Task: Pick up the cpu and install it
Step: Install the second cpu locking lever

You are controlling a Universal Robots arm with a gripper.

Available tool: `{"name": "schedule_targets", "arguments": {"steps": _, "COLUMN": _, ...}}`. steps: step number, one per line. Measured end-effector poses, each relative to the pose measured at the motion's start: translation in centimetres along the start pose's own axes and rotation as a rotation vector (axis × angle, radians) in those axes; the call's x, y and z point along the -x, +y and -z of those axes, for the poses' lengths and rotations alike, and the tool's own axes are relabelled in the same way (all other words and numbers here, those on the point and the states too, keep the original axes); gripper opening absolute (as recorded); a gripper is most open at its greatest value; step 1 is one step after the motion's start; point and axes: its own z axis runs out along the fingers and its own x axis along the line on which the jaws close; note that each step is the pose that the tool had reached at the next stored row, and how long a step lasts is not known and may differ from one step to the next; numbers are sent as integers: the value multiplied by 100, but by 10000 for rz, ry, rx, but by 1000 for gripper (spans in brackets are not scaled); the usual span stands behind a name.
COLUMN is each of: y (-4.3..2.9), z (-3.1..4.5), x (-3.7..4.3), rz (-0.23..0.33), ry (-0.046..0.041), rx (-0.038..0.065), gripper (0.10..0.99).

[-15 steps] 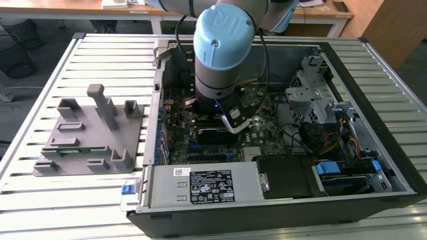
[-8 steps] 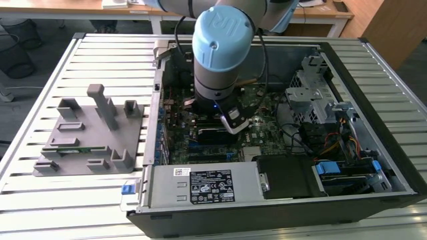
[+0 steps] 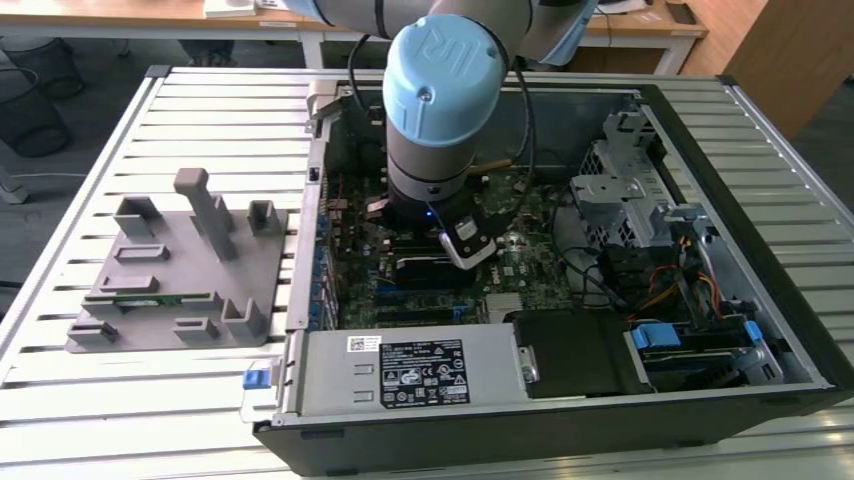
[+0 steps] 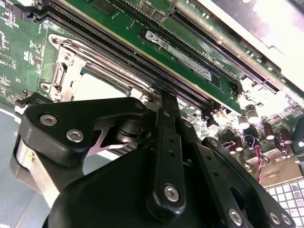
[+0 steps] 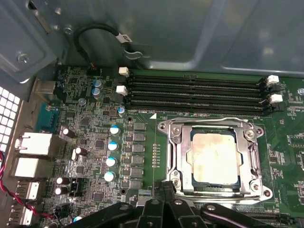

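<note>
- Hanging over the open computer case (image 3: 747, 330), my black gripper (image 5: 164, 194) sits low above the green motherboard (image 5: 142, 156); I cannot tell from the black linkage in either wrist view what state it is in, and nothing can be seen held in it.
- Immediately ahead of the gripper tip, in the first wrist view, lies the small flat square cpu with the pale silvery top (image 5: 213, 159). It rests flat inside the square metal socket frame (image 5: 175, 156), seated square to the frame's sides, with the frame's bars around it on all four edges.
- The second wrist view agrees: the cpu's pale top (image 4: 95, 90) shows just beyond my linkage, inside the frame, close beneath the tool.
- Judgement: the chip is already in its socket rather than in my grasp; whether the frame is latched down I cannot confirm.
- Beyond the socket, four long black memory slots (image 5: 194, 95) run parallel to the frame's far edge.
- In the exterior view, the grey plastic fixture (image 3: 174, 280) stands on the slatted table (image 3: 80, 180), well apart from the arm, to the exterior view's left of the case.
</note>
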Motion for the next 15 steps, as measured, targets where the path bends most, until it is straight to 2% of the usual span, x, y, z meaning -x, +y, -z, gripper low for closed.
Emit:
{"name": "schedule_targets", "arguments": {"steps": 7, "y": 8, "z": 20, "x": 0, "rz": 1, "ry": -3, "rx": 19, "gripper": 106}}
{"name": "schedule_targets", "arguments": {"steps": 15, "y": 37, "z": 105, "x": 1, "rz": 0, "ry": -2, "rx": 22, "gripper": 106}}
